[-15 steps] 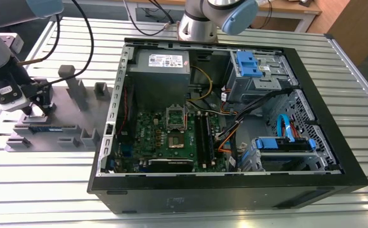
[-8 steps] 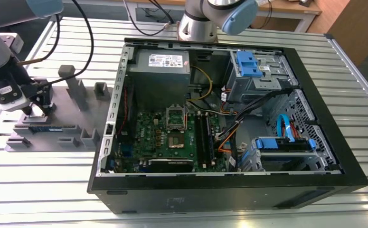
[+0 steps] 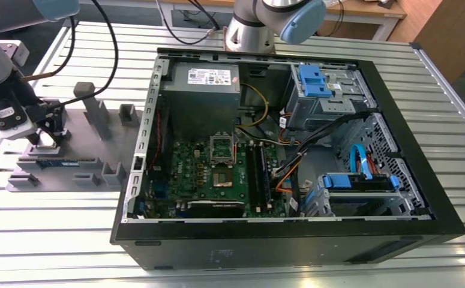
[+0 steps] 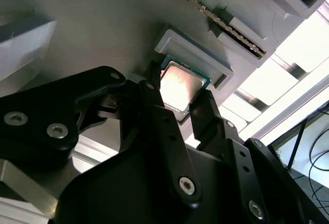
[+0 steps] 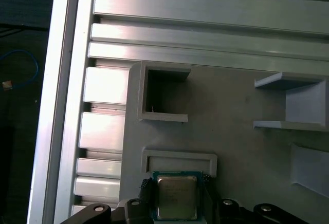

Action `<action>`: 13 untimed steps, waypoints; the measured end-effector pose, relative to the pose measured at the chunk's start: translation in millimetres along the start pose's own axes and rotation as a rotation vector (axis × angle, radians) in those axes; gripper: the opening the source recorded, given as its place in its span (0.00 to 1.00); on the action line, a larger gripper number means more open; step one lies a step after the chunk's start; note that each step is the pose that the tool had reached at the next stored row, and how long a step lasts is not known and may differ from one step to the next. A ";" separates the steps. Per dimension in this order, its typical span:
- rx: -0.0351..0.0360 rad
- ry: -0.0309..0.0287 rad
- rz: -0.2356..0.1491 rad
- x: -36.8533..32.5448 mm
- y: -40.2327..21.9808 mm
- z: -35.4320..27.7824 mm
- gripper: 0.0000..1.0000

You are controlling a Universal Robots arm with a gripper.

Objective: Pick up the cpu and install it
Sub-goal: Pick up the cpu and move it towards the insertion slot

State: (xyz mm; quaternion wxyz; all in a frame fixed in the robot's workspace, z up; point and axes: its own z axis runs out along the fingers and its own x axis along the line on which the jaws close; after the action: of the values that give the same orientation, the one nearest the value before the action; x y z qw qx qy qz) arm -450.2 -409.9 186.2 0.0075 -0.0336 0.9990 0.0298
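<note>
The cpu (image 4: 180, 85), a small square chip with a silvery top and green rim, lies by the raised rim of its pocket in the grey holder (image 3: 88, 147). My gripper (image 3: 47, 141) stands over it at the exterior view's left, outside the computer case. In both wrist views the two black fingers (image 5: 146, 189) press against opposite edges of the cpu (image 5: 176, 197), so the gripper (image 4: 179, 93) is shut on it. The metal-framed socket (image 3: 222, 147) sits on the green board (image 3: 208, 180) inside the open case, well to the exterior view's right of the gripper.
A long dark memory stick (image 4: 221, 21) stands in a slot of the holder. Grey posts (image 3: 96, 108) rise from the holder close to the gripper. The black case (image 3: 296, 240) holds a power-supply box (image 3: 204, 78), cables and blue drive bays. A second arm's base (image 3: 252, 30) stands behind it.
</note>
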 end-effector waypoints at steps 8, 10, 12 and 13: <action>0.0000 -0.0001 0.000 0.0 0.0 -0.1 0.47; -0.0003 0.0003 0.000 0.1 0.1 -1.4 0.47; -0.0016 -0.0001 0.000 0.0 0.3 -3.3 0.47; -0.0019 -0.0001 0.000 0.0 0.3 -4.5 0.47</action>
State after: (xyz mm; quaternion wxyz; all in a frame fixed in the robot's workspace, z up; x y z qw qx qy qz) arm -450.2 -409.8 190.8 0.0075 -0.0335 0.9989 0.0307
